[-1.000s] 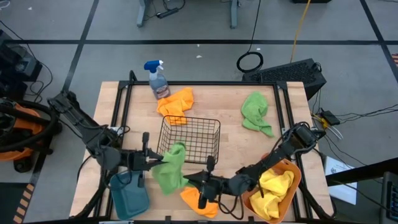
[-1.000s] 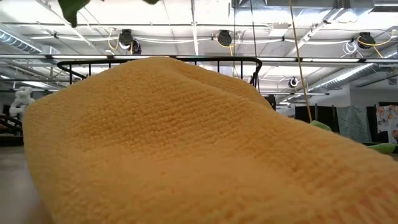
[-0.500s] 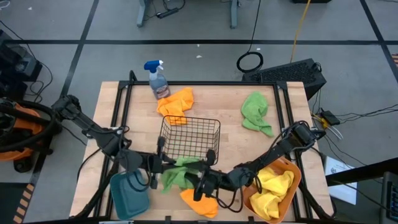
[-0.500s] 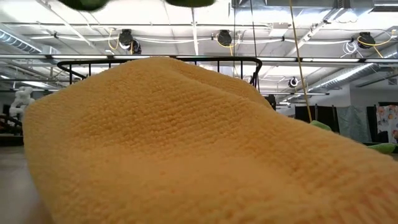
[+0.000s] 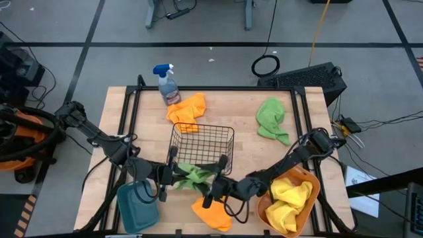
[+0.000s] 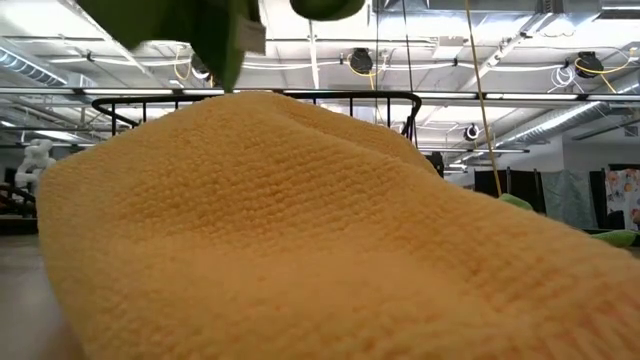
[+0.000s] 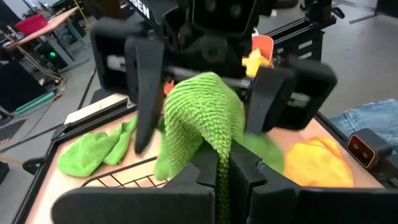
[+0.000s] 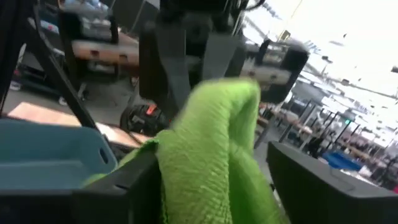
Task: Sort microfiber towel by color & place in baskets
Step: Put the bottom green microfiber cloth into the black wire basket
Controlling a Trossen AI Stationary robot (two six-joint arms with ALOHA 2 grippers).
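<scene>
Green towel (image 5: 192, 177) pinched in left pincer (image 5: 173, 177); writing unreadable.

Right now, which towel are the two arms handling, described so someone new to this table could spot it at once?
Start at the black wire basket in the middle of the table. At its near edge, a green towel hangs between the left end effector, clamped on it, and the right end effector, open. The other green towel lies alone, flat, near the far right corner.

Wooden table (image 5: 244, 149) carries spray bottle (image 5: 167, 84), orange towels (image 5: 188, 109), green towel (image 5: 271, 119); three baskets (image 5: 202, 143).
</scene>
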